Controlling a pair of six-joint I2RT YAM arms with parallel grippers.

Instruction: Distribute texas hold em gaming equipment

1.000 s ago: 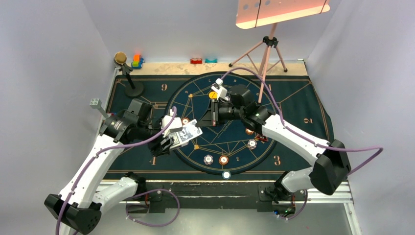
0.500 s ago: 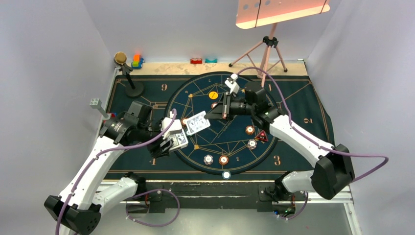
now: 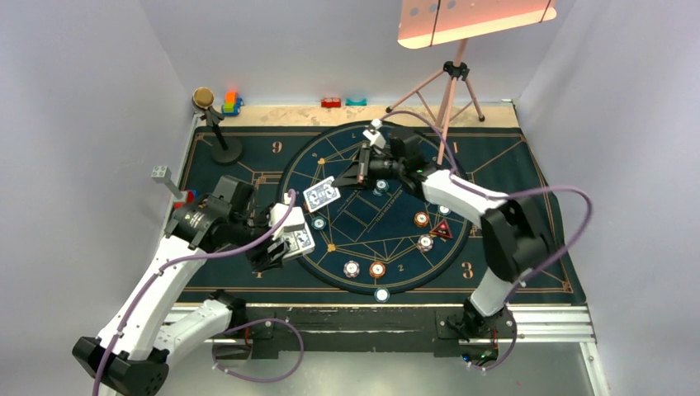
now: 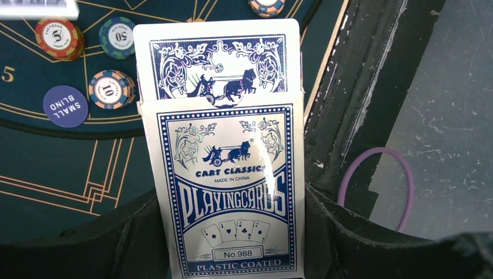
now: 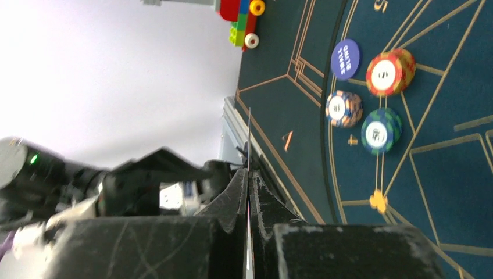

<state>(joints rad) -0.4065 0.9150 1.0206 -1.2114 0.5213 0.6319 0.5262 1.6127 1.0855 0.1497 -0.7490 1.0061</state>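
My left gripper (image 3: 289, 245) is shut on a blue-and-white playing card box (image 4: 229, 192) at the mat's near left, with one card (image 4: 215, 58) sticking out of its top. My right gripper (image 3: 353, 176) is shut on a single card (image 3: 322, 195) and holds it above the left of the circle; that card shows edge-on in the right wrist view (image 5: 249, 151). Chips (image 3: 377, 269) lie along the circle's near edge, with a blue small-blind button (image 3: 381, 294) at its left edge. A red triangular token (image 3: 443, 230) lies right of centre.
The dark blue mat (image 3: 512, 181) covers the table. A microphone stand (image 3: 216, 124) is at the back left and a pink tripod (image 3: 446, 91) at the back right. Toy blocks (image 3: 230, 102) sit along the far edge, and a grey block (image 3: 159, 173) at the left.
The right gripper has drawn a card away from the box and carried it toward the back of the circle. The left gripper with the box has pulled back slightly.
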